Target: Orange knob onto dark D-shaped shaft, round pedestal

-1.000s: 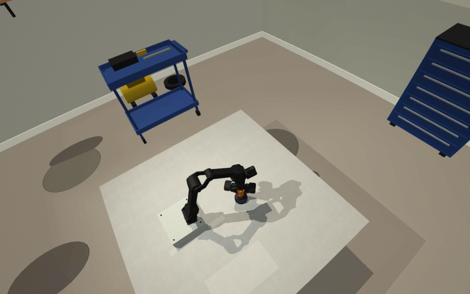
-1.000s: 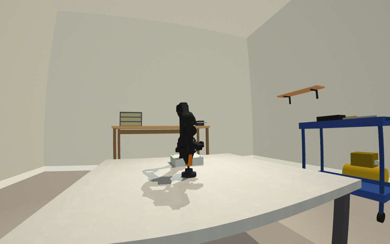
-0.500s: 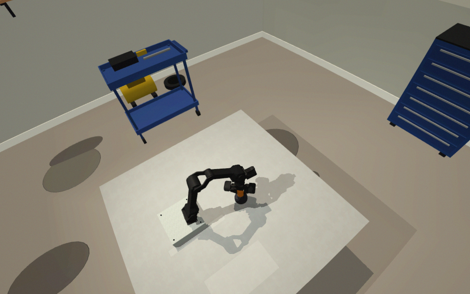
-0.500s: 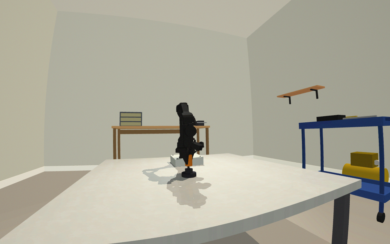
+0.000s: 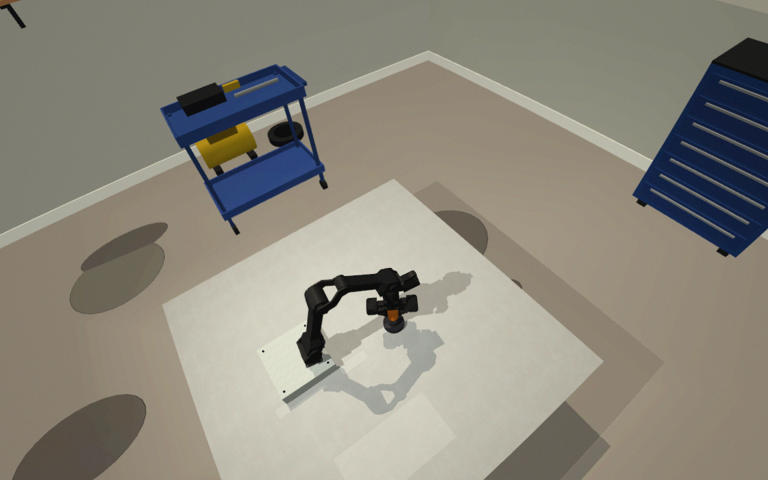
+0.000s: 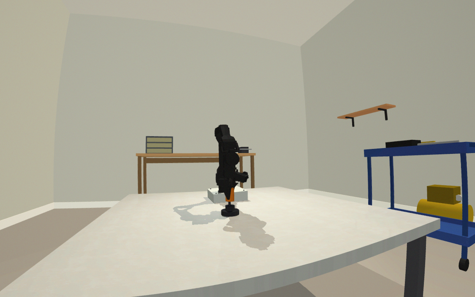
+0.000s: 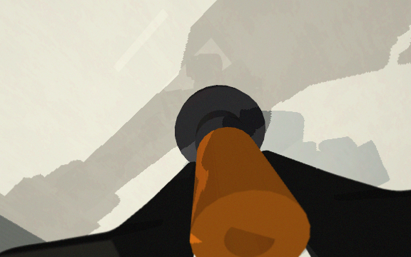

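The orange knob (image 5: 393, 315) (image 6: 232, 194) (image 7: 241, 168) is upright between the fingers of my gripper (image 5: 392, 309) (image 6: 229, 193) (image 7: 228, 163), which is shut on it. The D-shaped mark (image 7: 249, 240) on the knob's top shows its flat edge towards the top of the wrist view. The round dark pedestal (image 5: 393, 326) (image 6: 230, 212) (image 7: 196, 107) stands on the table under the knob. In the exterior view a short piece of dark shaft (image 6: 229, 203) shows between knob and pedestal, so the knob is above the pedestal's hub. Whether the shaft's tip is inside the knob is hidden.
The arm's pale base plate (image 5: 284, 364) (image 6: 228, 195) is on the white table (image 5: 494, 352) (image 6: 158, 251). A blue cart (image 5: 267, 173) (image 6: 431, 149) and a blue drawer cabinet (image 5: 727, 149) stand on the floor beyond the table. Arm shadows fall across the table.
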{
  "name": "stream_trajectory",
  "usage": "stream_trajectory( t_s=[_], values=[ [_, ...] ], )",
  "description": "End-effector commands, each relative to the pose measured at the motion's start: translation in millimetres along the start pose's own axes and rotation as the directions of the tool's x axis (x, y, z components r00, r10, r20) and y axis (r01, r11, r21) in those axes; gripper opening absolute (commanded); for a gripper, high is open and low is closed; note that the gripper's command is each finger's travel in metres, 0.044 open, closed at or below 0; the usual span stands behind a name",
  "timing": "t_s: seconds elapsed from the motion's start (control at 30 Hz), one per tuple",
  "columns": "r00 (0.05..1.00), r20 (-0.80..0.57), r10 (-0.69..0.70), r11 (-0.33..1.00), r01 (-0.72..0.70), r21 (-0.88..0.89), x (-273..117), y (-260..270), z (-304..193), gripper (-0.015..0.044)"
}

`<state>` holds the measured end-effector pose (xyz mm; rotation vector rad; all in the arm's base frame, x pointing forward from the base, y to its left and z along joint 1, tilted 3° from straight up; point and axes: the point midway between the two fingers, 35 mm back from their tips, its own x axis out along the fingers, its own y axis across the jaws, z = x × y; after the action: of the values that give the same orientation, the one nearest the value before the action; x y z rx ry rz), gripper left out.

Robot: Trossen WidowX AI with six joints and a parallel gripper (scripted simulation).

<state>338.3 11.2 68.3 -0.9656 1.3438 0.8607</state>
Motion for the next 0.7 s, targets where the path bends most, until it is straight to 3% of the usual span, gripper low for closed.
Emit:
stream_trajectory(
  t_s=[0.0, 0.67],
  values=[
    [1.000, 0.002, -0.002, 1.000, 0.002, -0.027, 1.6, -1.2, 0.4, 0.0000],
    [1.000, 0.002, -0.001, 1.000, 0.002, -0.027, 3.7, 0.7, -0.1, 0.0000]
  ],
)
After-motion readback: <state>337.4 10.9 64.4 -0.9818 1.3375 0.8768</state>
